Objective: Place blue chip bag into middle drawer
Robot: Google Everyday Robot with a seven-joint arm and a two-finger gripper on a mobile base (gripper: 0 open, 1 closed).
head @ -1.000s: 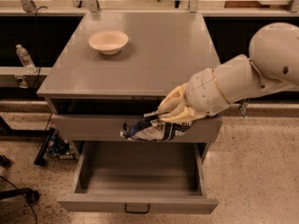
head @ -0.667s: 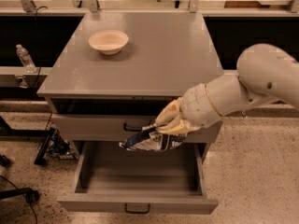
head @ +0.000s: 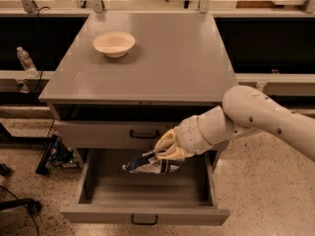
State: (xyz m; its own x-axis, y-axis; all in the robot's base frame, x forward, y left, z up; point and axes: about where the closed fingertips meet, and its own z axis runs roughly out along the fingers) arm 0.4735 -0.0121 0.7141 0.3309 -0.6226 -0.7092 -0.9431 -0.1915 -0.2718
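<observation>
The blue chip bag, dark blue with white patches, hangs from my gripper over the open middle drawer. The gripper's cream fingers are shut on the bag's upper right edge. The bag is above the drawer's floor, near its back middle, just below the closed drawer front with the black handle. The middle drawer is pulled out wide, and its own small black handle shows at the bottom edge. My white arm reaches in from the right.
A cream bowl sits on the grey cabinet top at the back left. A water bottle stands on a ledge at the left. Cables and a black stand leg lie on the speckled floor at the left.
My gripper has moved down and left with the blue chip bag, from in front of the upper drawer front to over the open middle drawer.
</observation>
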